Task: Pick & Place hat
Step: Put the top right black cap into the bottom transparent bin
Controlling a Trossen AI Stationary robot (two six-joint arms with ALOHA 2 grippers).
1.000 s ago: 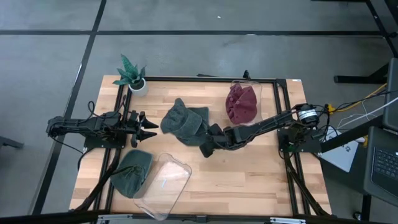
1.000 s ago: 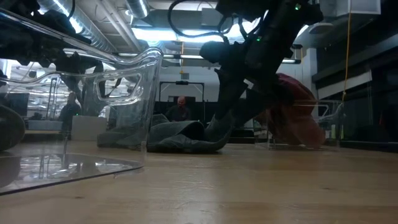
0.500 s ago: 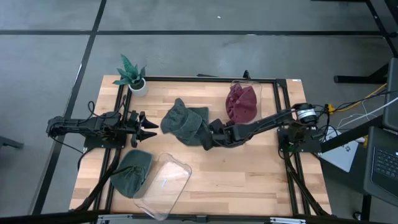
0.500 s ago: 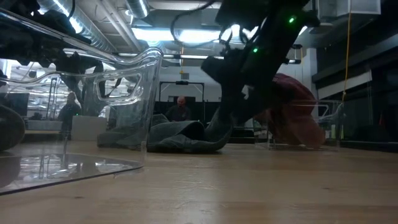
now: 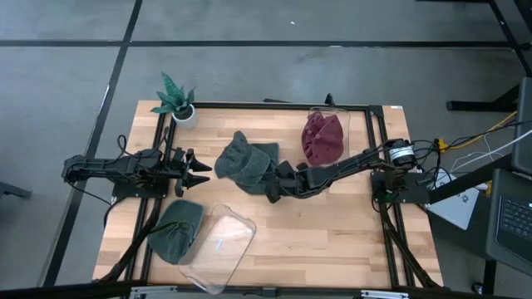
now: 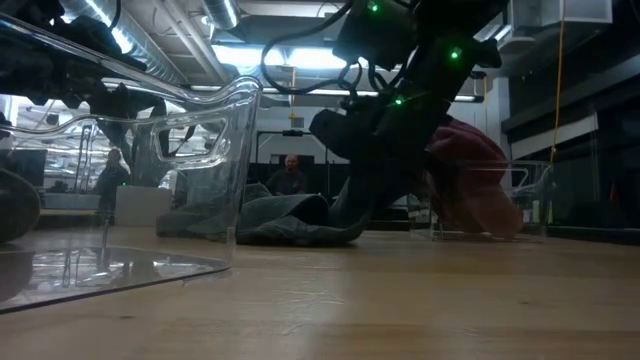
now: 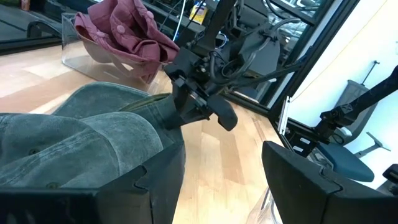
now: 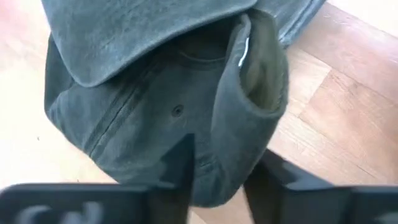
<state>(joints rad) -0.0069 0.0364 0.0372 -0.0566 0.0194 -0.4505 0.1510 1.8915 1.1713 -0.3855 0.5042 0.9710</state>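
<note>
Right gripper (image 5: pixel 272 191) closing on green hat (image 5: pixel 243 163) crown edge mid-table; left gripper (image 5: pixel 198 172) spread, just beside

Middle hat (image 5: pixel 246 164) lies between left gripper (image 5: pixel 198 172) and right gripper (image 5: pixel 272 189).

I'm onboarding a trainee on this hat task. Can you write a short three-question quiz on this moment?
1. True or false: the maroon hat lies in a clear bin.
2. Which gripper is at the middle green hat? A. left gripper B. right gripper
3. What stands at the table's far left corner?

Key: 1. True. 2. B; its fingers straddle the hat's edge. 3. A potted plant.
</note>
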